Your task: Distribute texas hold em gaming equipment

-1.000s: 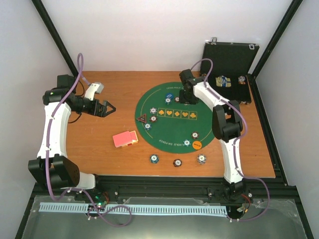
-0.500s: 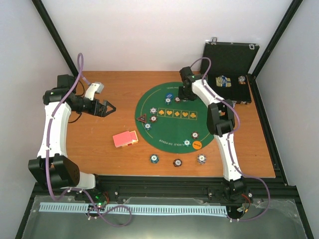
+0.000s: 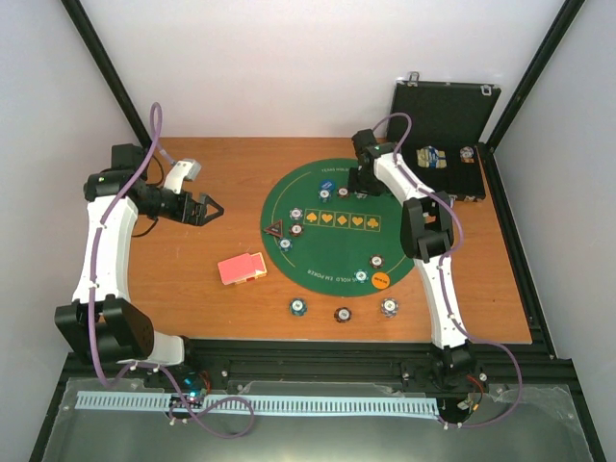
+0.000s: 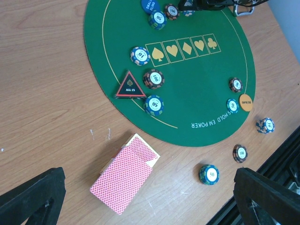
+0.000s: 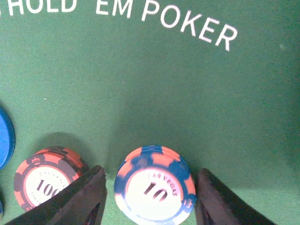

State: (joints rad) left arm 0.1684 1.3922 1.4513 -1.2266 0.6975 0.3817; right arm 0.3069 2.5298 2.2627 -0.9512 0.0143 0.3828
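On the round green mat [image 3: 337, 252] my right gripper [image 5: 150, 197] stands open. A blue-and-orange "10" poker chip stack [image 5: 154, 185] rests on the felt between its fingers [image 5: 79, 199], with a gap on each side. A red "100" chip [image 5: 47, 185] and the blue disc [image 5: 3, 136] lie just left of it. From above, the right gripper [image 3: 358, 185] is at the mat's far edge. My left gripper [image 3: 214, 209] hangs open over bare wood left of the mat. Red-backed cards [image 3: 242, 269] lie near it. The dark triangle [image 4: 131, 86] and orange disc [image 4: 245, 102] sit on the mat.
More chips [image 4: 153, 78] dot the mat, and three [image 3: 343, 314] lie on the wood by the near edge. The open black case [image 3: 443, 115] with chips inside stands at the back right. Black frame posts line both sides.
The right gripper's jaws have spread apart from the "10" chip stack, and its wrist shifted slightly toward the back right. The left arm has not moved.
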